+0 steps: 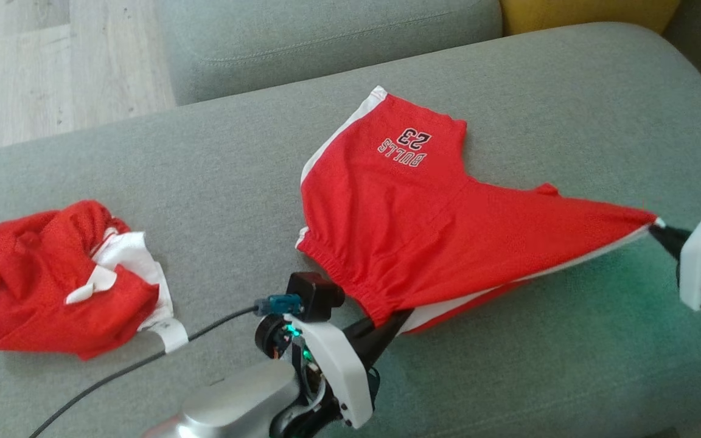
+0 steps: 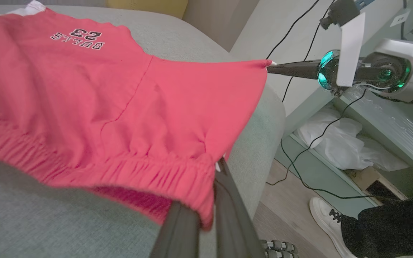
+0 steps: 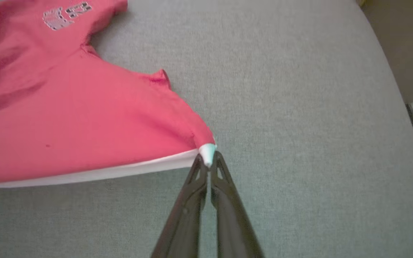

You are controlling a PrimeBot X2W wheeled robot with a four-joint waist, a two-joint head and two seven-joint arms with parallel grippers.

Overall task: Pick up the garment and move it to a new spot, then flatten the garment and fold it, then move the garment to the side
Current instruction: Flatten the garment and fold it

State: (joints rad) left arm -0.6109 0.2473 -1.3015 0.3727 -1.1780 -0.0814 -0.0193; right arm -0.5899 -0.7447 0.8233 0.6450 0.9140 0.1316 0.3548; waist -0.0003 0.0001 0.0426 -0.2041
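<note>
The garment [image 1: 423, 225] is a pair of red shorts with white side stripes and "BULLS 23" print, stretched out on the grey sofa seat [image 1: 509, 377]. My left gripper [image 1: 396, 317] is shut on the elastic waistband corner nearest me, also seen in the left wrist view [image 2: 212, 175]. My right gripper [image 1: 658, 228] is shut on the far right corner of the shorts, pulling the cloth [image 3: 84, 122] taut; its tips [image 3: 208, 163] pinch a white tip of fabric. In the left wrist view the right gripper [image 2: 271, 66] holds that stretched corner of the shorts [image 2: 120, 100].
A second crumpled red and white garment [image 1: 64, 280] lies at the sofa's left. A sofa backrest cushion [image 1: 326, 42] and a yellow cushion [image 1: 588, 12] stand behind. A person's white shoe [image 2: 326, 215] and dark trouser leg stand on the floor beside the sofa, near cables and shelves.
</note>
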